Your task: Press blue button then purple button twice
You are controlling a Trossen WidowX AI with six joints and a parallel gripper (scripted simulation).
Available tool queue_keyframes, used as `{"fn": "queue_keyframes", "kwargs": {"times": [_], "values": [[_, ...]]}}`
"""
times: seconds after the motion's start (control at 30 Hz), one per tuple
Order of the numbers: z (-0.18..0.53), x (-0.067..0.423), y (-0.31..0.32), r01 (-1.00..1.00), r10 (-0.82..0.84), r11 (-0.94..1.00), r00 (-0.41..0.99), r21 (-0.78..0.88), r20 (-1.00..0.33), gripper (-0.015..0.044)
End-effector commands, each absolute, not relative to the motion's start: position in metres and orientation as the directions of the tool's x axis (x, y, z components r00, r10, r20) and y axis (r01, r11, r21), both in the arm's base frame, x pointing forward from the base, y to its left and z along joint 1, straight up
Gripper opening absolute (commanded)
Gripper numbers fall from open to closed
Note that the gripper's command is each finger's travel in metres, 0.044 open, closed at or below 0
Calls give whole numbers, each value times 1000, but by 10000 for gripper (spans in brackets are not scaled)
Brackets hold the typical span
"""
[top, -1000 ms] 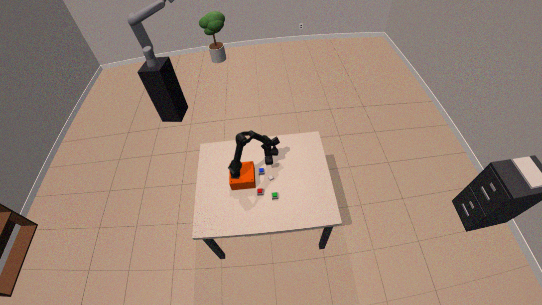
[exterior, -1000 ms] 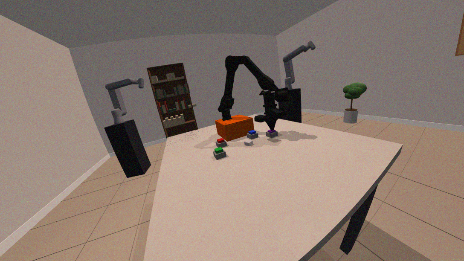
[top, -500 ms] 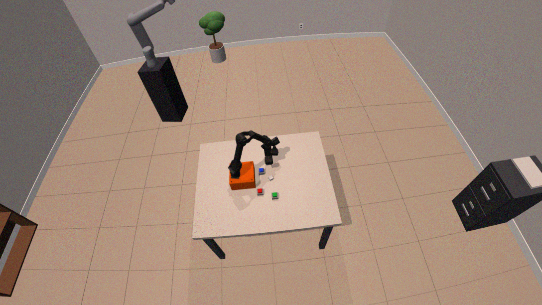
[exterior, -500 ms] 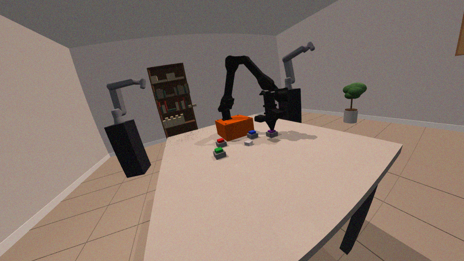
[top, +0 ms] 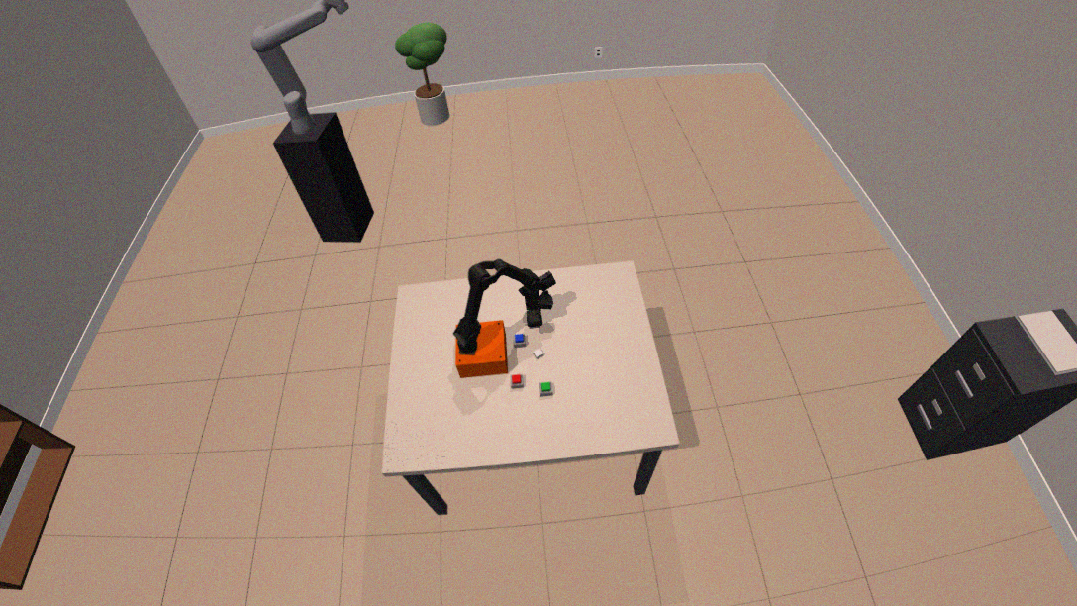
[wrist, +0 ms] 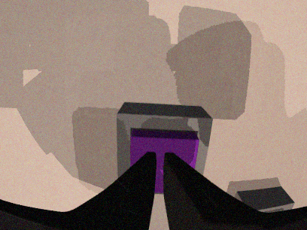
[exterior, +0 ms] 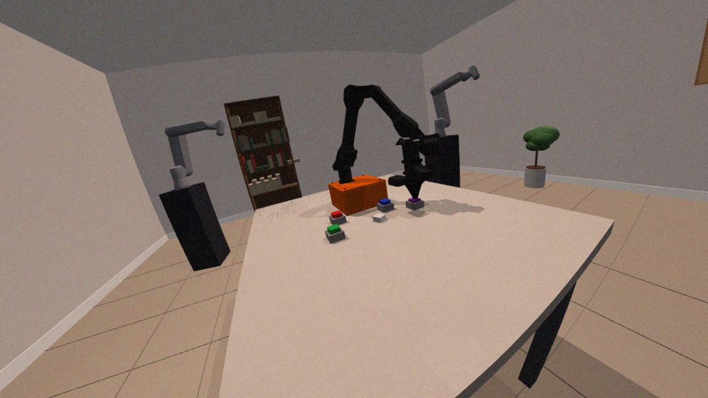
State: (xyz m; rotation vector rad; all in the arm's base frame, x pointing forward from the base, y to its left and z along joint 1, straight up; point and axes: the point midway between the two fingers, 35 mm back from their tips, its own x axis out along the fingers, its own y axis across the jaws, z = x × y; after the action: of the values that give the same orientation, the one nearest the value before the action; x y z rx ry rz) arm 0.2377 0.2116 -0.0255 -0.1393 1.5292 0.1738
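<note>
The purple button (exterior: pixel 414 200) (wrist: pixel 162 154) sits on its grey base on the table, right of the blue button (top: pixel 519 339) (exterior: pixel 384 201). My gripper (top: pixel 535 322) (exterior: pixel 414 194) (wrist: pixel 159 160) is shut with nothing between the fingers. It points straight down, its tips just over or touching the purple cap; in the wrist view the tips lie over the cap's near half. In the top view the gripper hides the purple button.
A small white block (top: pixel 538 353) (exterior: pixel 379 217) lies in front of the blue button. A red button (top: pixel 516 379) (exterior: pixel 337 214) and a green button (top: pixel 545 387) (exterior: pixel 334 229) sit nearer the table's front. The arm's orange base (top: pixel 481 350) (exterior: pixel 357 192) stands to the left.
</note>
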Motion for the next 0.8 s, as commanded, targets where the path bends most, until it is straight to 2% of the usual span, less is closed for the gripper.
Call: {"fn": "queue_keyframes", "kwargs": {"times": [0.0, 0.5, 0.77], "values": [[-29, 235, 209, -195, 18, 981, 22, 13, -1000, 20], [-29, 235, 209, -195, 18, 981, 22, 13, -1000, 20], [5, 234, 209, -195, 18, 981, 22, 13, -1000, 20]]}}
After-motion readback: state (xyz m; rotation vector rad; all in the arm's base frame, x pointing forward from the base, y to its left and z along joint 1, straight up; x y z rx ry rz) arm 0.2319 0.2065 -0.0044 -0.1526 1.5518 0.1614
